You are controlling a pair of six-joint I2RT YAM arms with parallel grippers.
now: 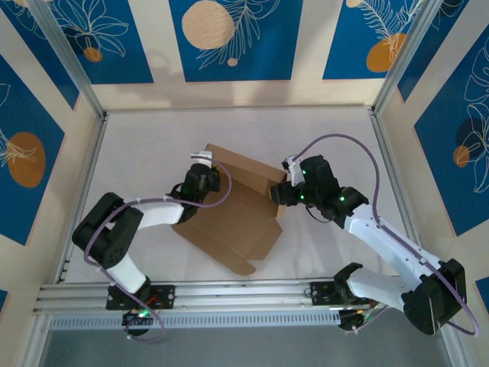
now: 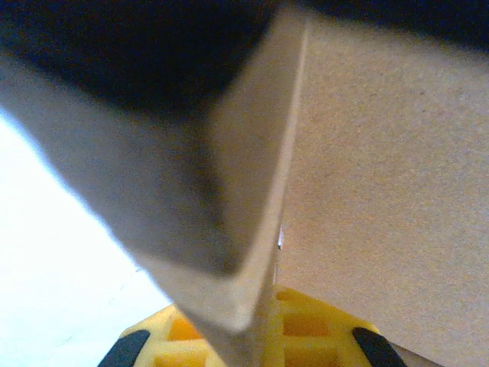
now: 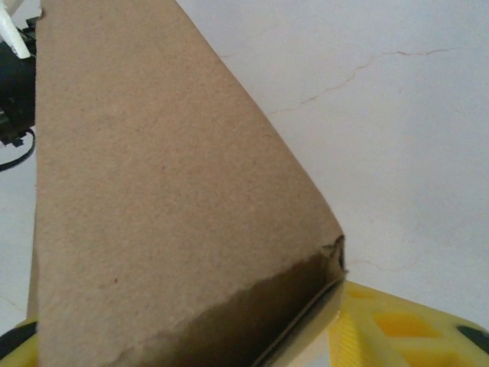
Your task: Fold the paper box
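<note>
I see the paper box [image 1: 229,222] lying around the middle of the table [image 1: 153,145], a little toward the near edge, its flat panels spread toward me and one long panel raised along its far side. My left gripper [image 1: 202,162] sits at the left end of that raised panel. In the left wrist view a folded cardboard edge runs down between the yellow fingers [image 2: 306,329], and the jaws are closed on it. My right gripper [image 1: 281,183] is at the panel's right end. In the right wrist view the cardboard stands between its yellow fingers [image 3: 397,325], but I cannot tell whether they are pinching it.
</note>
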